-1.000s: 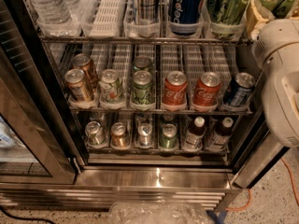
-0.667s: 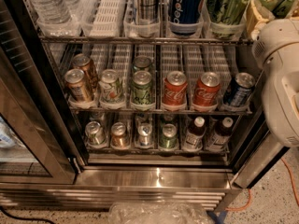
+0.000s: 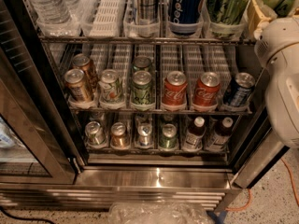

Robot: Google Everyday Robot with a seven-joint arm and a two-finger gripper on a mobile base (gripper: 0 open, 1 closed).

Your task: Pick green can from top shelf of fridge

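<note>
The green can [image 3: 228, 4] stands on the top shelf [image 3: 140, 39] of the fridge [image 3: 159, 177], at one o'clock.
The white arm [image 3: 280, 83] is at three o'clock, below-right of the can; its gripper is in view beside the can, shut.

Glossy metal green can [image 3: 229, 4]; chrome top shelf [image 3: 107, 39]

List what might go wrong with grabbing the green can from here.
1. The green can sits in a clear bin close beside the Pepsi can. The fingers may knock that neighbour, or the bin's front lip may catch the can as it comes out.
2. The gripper is in view beside the bin. The white arm shows below it at the right, covering part of the fridge, so the approach may be misjudged.
</note>
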